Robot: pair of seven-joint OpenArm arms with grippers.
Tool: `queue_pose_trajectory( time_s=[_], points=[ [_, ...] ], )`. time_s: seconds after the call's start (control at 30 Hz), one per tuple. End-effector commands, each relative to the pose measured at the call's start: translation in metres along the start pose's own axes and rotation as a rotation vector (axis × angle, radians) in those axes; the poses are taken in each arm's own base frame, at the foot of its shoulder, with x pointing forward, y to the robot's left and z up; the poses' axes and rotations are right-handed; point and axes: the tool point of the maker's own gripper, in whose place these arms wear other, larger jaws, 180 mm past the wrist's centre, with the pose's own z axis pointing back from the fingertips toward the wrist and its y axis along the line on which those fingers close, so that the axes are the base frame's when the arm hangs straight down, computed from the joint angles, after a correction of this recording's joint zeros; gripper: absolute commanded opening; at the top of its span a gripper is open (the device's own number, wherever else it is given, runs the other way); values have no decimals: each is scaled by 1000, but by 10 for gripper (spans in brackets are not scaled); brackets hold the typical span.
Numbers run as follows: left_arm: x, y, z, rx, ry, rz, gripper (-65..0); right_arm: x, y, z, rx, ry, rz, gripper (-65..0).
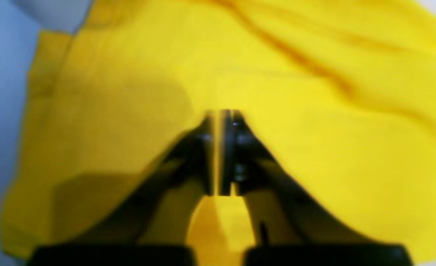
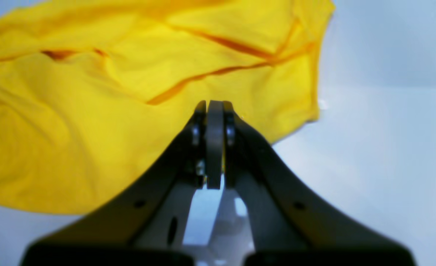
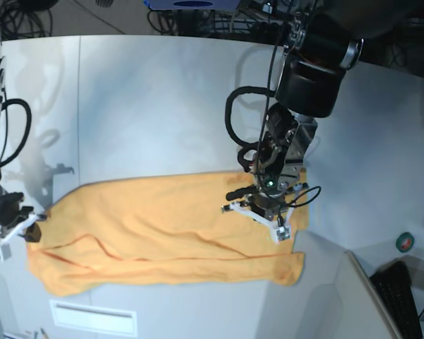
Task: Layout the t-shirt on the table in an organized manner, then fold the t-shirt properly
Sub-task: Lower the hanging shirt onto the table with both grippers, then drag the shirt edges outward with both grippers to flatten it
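The t-shirt lies spread in a wide wrinkled band across the near half of the table. My left gripper hangs over its right part, near the far edge. In the left wrist view that gripper is shut, fingertips together just above the yellow-orange cloth, and no fold shows pinched between them. My right gripper sits at the shirt's left end. In the right wrist view it is shut too, tips over the edge of the creased fabric, with bare table to the right.
A keyboard and a small green and red round thing sit at the lower right, past the table's edge. Cables crowd the back. A white label strip lies at the near edge below the shirt.
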Motion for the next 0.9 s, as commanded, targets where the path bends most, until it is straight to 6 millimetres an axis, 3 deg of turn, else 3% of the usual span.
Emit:
queue_pose_trajectory(
  time_s=[0.0, 0.1, 0.23, 0.4, 0.53, 0.63, 0.8, 0.87],
  points=[
    [18, 2, -4, 10, -44, -6, -650, 27, 4, -3, 13, -70, -5, -650],
    [6, 9, -5, 25, -14, -15, -650, 14, 29, -19, 60, -13, 9, -650],
    [-32, 20, 1, 41, 48, -29, -650, -20, 52, -34, 90, 92, 82, -650],
    [-79, 61, 14, 97, 121, -69, -650, -59, 17, -33, -128, 158, 115, -650],
    [-96, 100, 32, 133, 128, -107, -650, -93, 13, -23, -140, 212, 116, -650],
    [-101, 116, 53, 126, 105, -136, -650, -124, -6, -2, -163, 259, 133, -650],
    [-105, 118, 85, 85, 76, -158, -650, -169, -6, 32, -133, 291, 187, -650],
    [-105, 116, 95, 69, 64, -161, -650, -175, -2, 46, -119, 273, 191, -650]
  ],
)
